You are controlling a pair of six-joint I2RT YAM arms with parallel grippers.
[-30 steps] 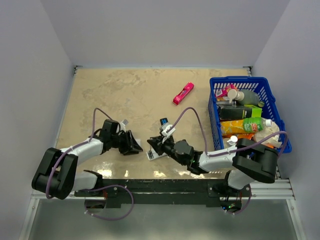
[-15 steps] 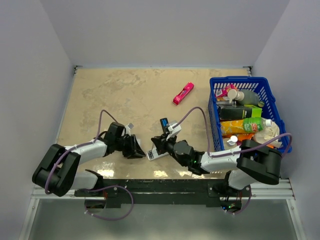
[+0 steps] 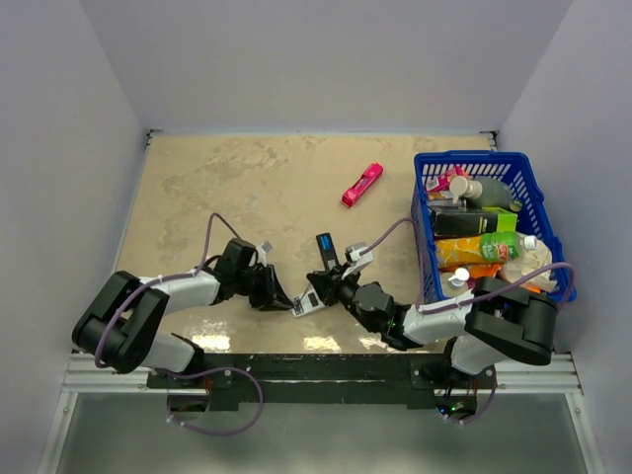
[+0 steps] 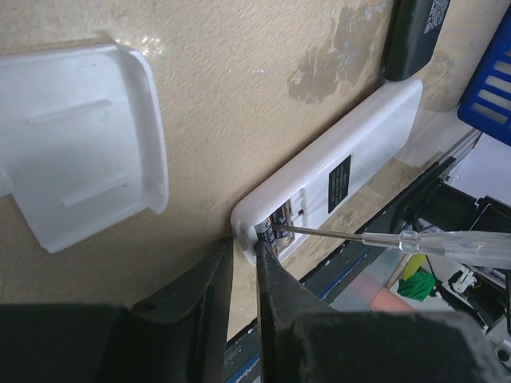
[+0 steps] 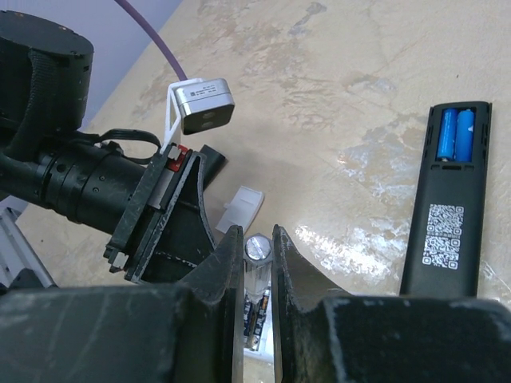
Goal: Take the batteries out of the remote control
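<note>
Right gripper [image 5: 257, 238] is clamped on a clear-handled screwdriver [image 4: 435, 242]. Its tip sits in the white remote's [image 4: 359, 136] open bay, against the batteries [image 4: 277, 223]. Left gripper [image 4: 244, 251] jaws stand a slit apart at that end; I cannot tell if they grip anything. Step, in my judgement: prying. Next I need a cell levered up, then a firm pinch.

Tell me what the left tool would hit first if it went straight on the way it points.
Probably the near end of the white remote, right at its open battery bay, where the batteries and the tip of the screwdriver sit. Depth is unclear.
</note>
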